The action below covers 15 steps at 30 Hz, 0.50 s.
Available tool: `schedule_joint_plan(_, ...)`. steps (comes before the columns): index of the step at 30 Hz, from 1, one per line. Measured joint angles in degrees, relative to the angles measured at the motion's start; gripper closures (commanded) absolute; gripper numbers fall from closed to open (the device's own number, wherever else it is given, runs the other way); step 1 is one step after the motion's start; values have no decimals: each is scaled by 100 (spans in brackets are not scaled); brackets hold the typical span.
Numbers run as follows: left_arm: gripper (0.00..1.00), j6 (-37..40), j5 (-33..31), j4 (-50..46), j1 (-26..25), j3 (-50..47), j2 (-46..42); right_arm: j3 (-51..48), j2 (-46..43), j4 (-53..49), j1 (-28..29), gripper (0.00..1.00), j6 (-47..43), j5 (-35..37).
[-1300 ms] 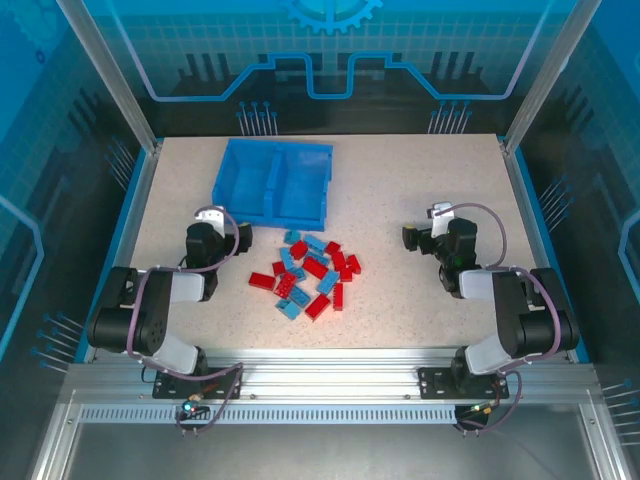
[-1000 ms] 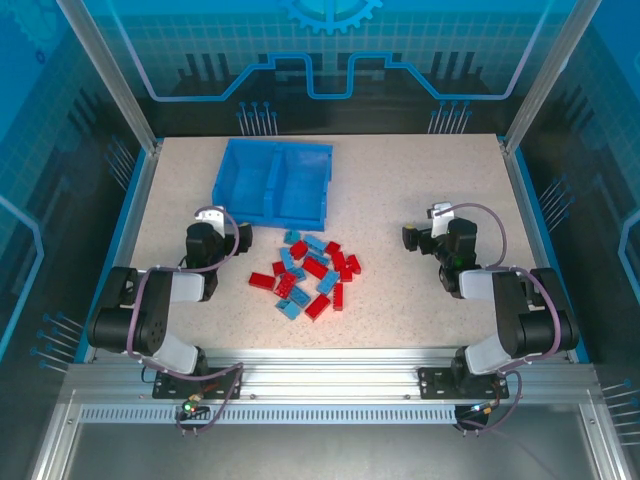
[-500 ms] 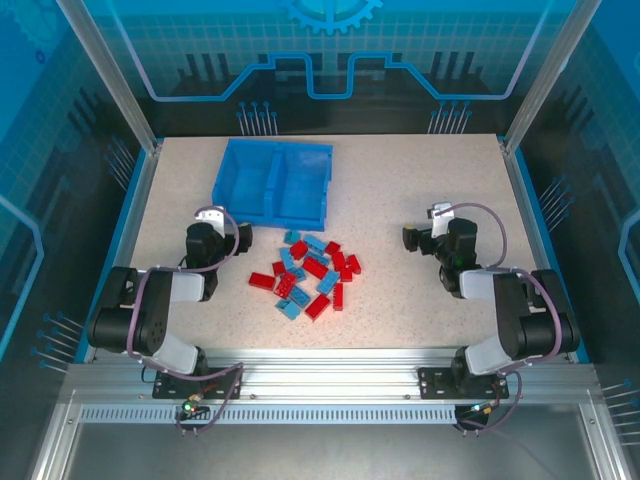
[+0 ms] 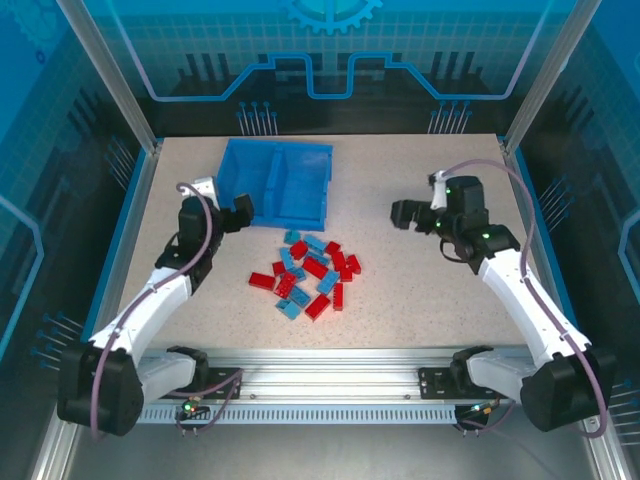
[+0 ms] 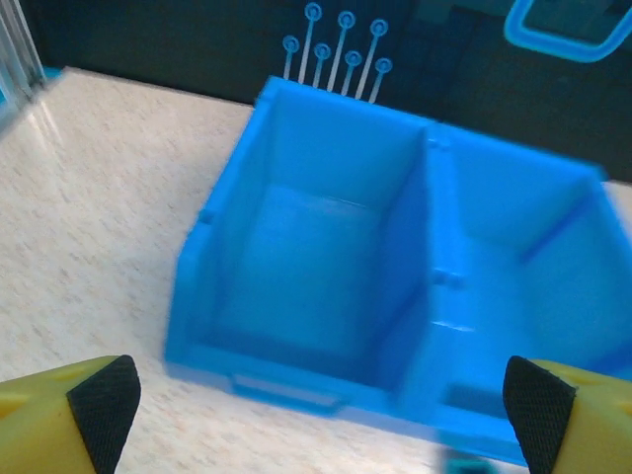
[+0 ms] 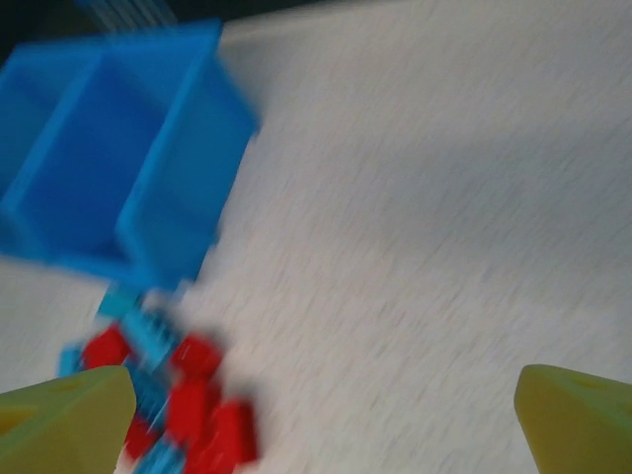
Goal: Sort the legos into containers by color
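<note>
Several red and light blue legos (image 4: 310, 273) lie in a loose heap on the speckled table, just in front of the blue tray (image 4: 273, 182) whose two compartments are the containers; both look empty. My left gripper (image 4: 238, 214) hangs open beside the tray's front left corner, holding nothing. In the left wrist view the tray (image 5: 395, 267) lies ahead of my wide-apart fingertips (image 5: 104, 400). My right gripper (image 4: 405, 213) is open and raised to the right of the heap. In the blurred right wrist view the legos (image 6: 188, 395) sit at lower left and the tray (image 6: 109, 158) at upper left.
Metal frame posts (image 4: 110, 75) and blue side rails (image 4: 528, 215) bound the table. Bare tabletop (image 4: 420, 165) lies between the tray and the right gripper and along the near edge (image 4: 400, 325).
Both arms have unfolded from their tucked rest poses and stretched forward. The left gripper rose toward the tray's front left corner; the right gripper lifted and moved back and left. Legos and tray unmoved.
</note>
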Motion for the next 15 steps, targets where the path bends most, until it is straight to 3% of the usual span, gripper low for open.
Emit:
schedule_joint_plan(4,3,-1344,151,-1884,-603,940,61,101,396,-859,715,0,424,-398)
schedule_joint_plan(9,5,-3438,476,-3663,-894,1008,286,299,721,-1272,1657,0,833,-577)
schedule_joint_plan(15,5,-5274,1327,-3926,-894,166,673,874,1167,-1351,2225,0,1062,-575)
